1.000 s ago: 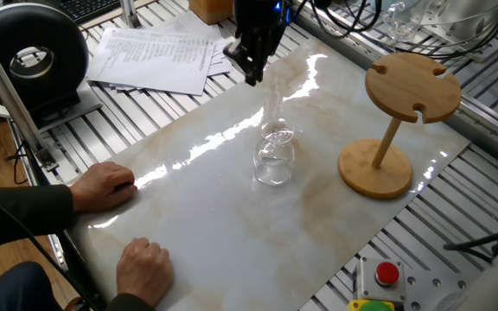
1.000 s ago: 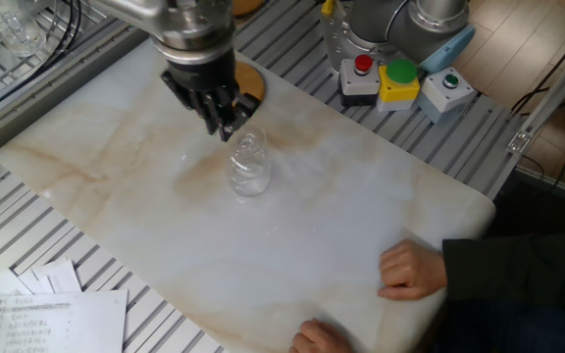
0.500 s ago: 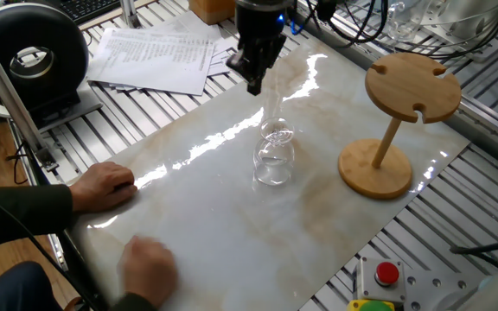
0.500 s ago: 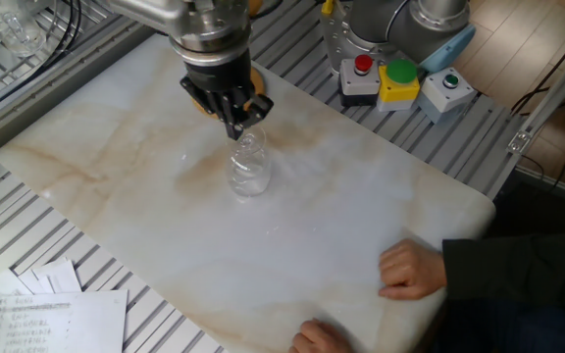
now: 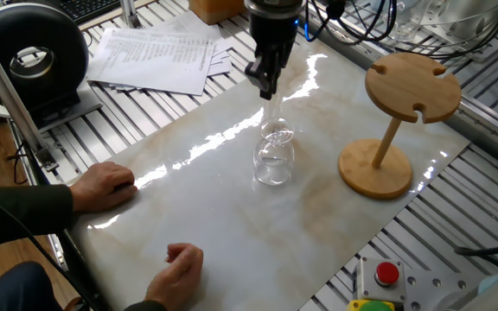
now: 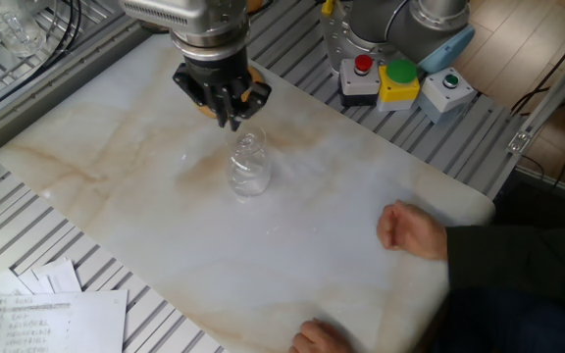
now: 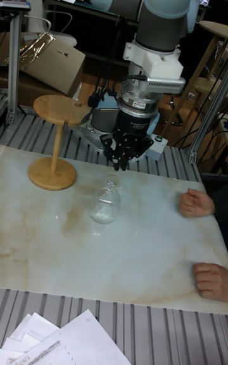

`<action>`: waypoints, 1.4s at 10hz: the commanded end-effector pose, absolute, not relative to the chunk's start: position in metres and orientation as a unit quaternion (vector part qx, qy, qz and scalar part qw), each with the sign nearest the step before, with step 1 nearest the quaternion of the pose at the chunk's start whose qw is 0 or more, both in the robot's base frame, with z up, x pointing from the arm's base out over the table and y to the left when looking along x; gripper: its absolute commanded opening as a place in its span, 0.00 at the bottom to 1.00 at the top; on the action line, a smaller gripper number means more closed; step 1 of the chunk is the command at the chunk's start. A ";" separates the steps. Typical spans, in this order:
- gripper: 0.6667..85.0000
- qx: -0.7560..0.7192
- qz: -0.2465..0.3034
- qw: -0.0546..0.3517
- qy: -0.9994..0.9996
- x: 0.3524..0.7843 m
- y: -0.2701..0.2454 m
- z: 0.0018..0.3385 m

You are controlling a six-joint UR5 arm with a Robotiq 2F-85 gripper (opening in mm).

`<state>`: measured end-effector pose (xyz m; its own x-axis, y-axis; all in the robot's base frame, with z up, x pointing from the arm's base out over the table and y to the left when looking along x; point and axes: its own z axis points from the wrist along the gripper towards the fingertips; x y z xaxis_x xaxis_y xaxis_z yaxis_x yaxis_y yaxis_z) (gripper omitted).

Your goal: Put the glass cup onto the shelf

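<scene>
The glass cup (image 5: 273, 161) (image 6: 248, 173) (image 7: 104, 203) stands upside down on the marble tabletop, bowl on the surface and foot on top. My gripper (image 5: 266, 92) (image 6: 233, 122) (image 7: 119, 165) points down just above the foot, a little to its far side. Its fingers are drawn together to a point with nothing between them, and they do not touch the glass. The shelf (image 5: 411, 86) (image 7: 58, 110), a bamboo stand with a slotted disc top, stands apart beside the glass. In the other fixed view my gripper mostly hides it.
A person's two hands (image 5: 102, 186) (image 5: 180, 263) rest at the table's near edge, one raised slightly. Loose papers (image 5: 154, 56) and a black round device (image 5: 33, 60) lie at the back left. Button boxes (image 6: 381, 78) stand beyond the board's corner.
My gripper has shifted sideways toward the spot over the glass and turned about its axis. One of the person's hands has lifted and moved along the table edge.
</scene>
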<state>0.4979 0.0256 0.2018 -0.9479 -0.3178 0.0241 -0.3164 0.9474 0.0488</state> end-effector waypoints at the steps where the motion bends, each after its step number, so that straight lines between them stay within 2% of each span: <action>1: 1.00 0.167 -0.039 0.015 -0.985 0.494 0.032 0.203; 4: 0.99 0.165 -0.041 0.015 -0.985 0.494 0.033 0.203; 5: 0.39 0.130 -0.024 0.006 -0.991 0.502 0.027 0.200; 6: 0.01 0.076 -0.034 -0.018 -0.996 0.515 0.038 0.200; 14: 0.01 0.088 -0.019 0.000 -0.996 0.518 0.022 0.207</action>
